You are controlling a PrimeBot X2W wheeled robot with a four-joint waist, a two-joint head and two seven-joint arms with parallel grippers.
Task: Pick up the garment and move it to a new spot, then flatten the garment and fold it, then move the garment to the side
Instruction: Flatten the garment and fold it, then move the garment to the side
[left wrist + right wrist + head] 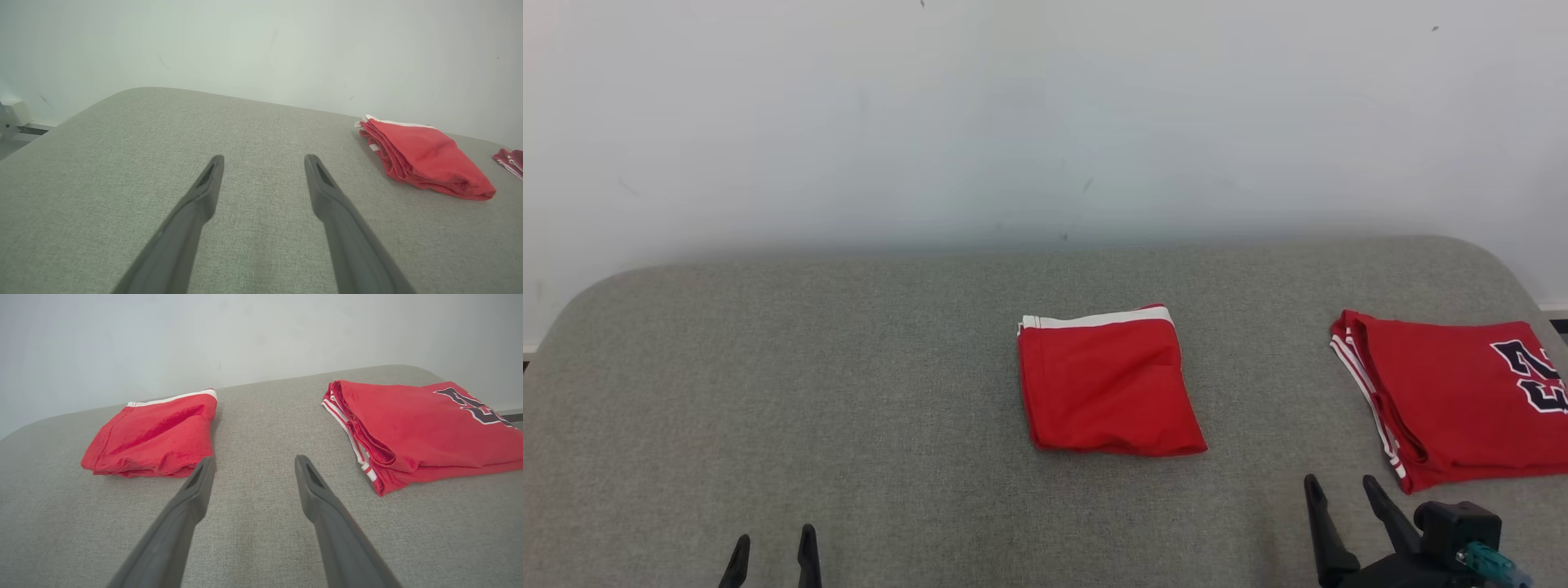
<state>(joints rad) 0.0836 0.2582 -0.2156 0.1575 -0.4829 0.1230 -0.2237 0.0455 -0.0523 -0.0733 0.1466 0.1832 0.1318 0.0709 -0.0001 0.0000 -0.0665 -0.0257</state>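
Note:
A red garment (1107, 384) with a white band lies folded into a small rectangle at the middle of the grey padded table (849, 367); the same garment shows at right (425, 157) in the left wrist view and at left (157, 435) in the right wrist view. My left gripper (774, 547) stands open at the lower left, well away from it, its fingers (204, 192) over bare cloth surface. My right gripper (1342, 486) is open at the lower right, between the two red pieces, nothing between its fingers (196, 486).
A second folded red garment (1454, 400) with white stripes and dark lettering lies at the table's right edge, close to my right gripper. A pale wall (1013, 122) rises behind the table. The table's left half is bare grey fabric.

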